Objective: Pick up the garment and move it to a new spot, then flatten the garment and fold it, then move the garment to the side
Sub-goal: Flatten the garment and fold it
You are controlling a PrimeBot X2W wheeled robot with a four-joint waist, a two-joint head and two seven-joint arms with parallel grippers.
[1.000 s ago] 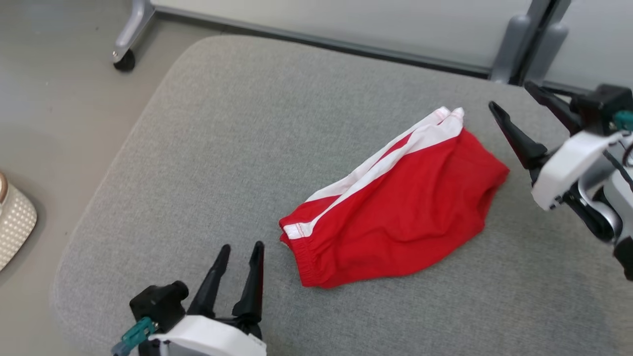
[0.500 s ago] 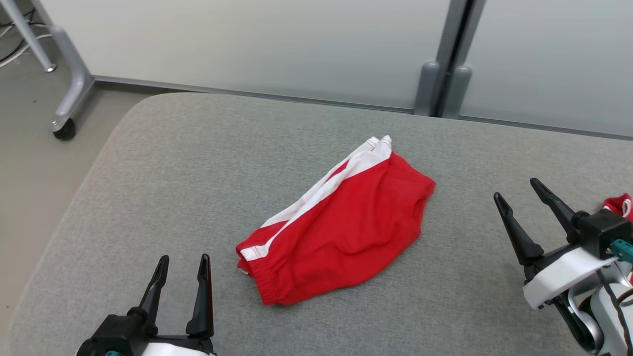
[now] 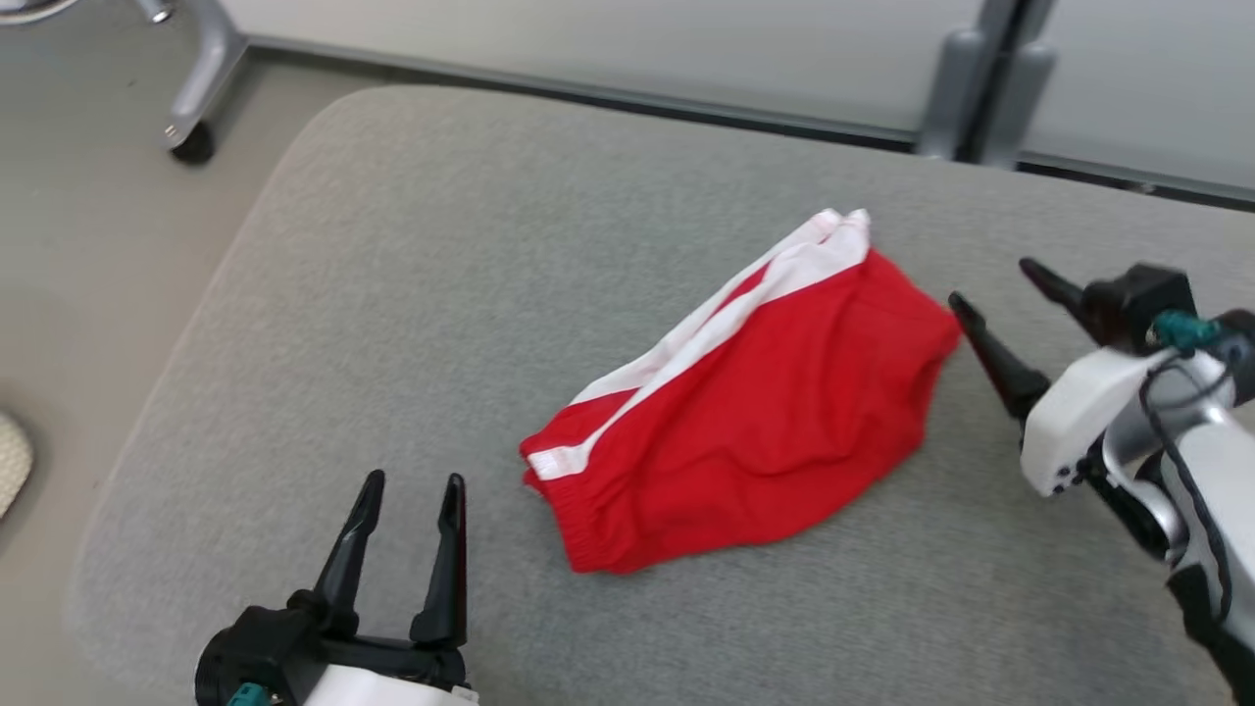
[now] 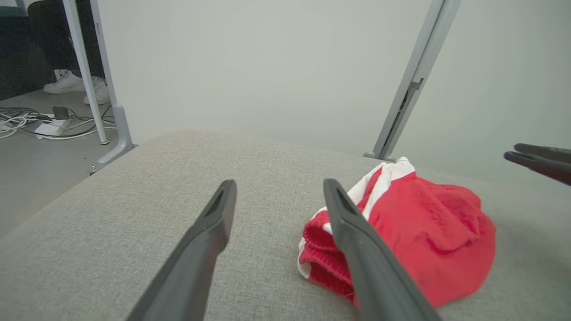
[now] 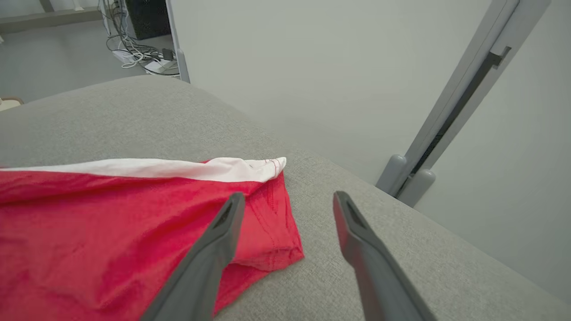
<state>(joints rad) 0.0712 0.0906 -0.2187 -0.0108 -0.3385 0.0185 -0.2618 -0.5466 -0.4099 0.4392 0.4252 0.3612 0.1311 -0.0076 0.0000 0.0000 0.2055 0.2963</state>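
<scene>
**Ana:** What is the left end effector (image 3: pixel 416 479) doing?

**Ben:** It sits at the lower left of the frame. Its two dark fingers point up and are spread wide apart. There is nothing in it.

**Ana:** And the right end effector (image 3: pixel 988 280)?

**Ben:** It is at the right edge. It is wide open too, and it has nothing in it. One finger tip is just beside the right end of the garment (image 3: pixel 755 412). I cannot tell if it touches.

**Ana:** Where is the garment?

**Ben:** In the middle of the frame, a bit to the right. It is a pair of red shorts with a white stripe. It lies slanted and bunched up on the soft grey surface (image 3: pixel 392 294). Its stretchy end points to the lower left, near the left end effector but apart from it.

**Ana:** What is around the surface?

**Ben:** There is a small black wheel (image 3: pixel 191 147) on a grey leg at the upper left. A grey post (image 3: pixel 966 88) stands at the upper right.
</scene>
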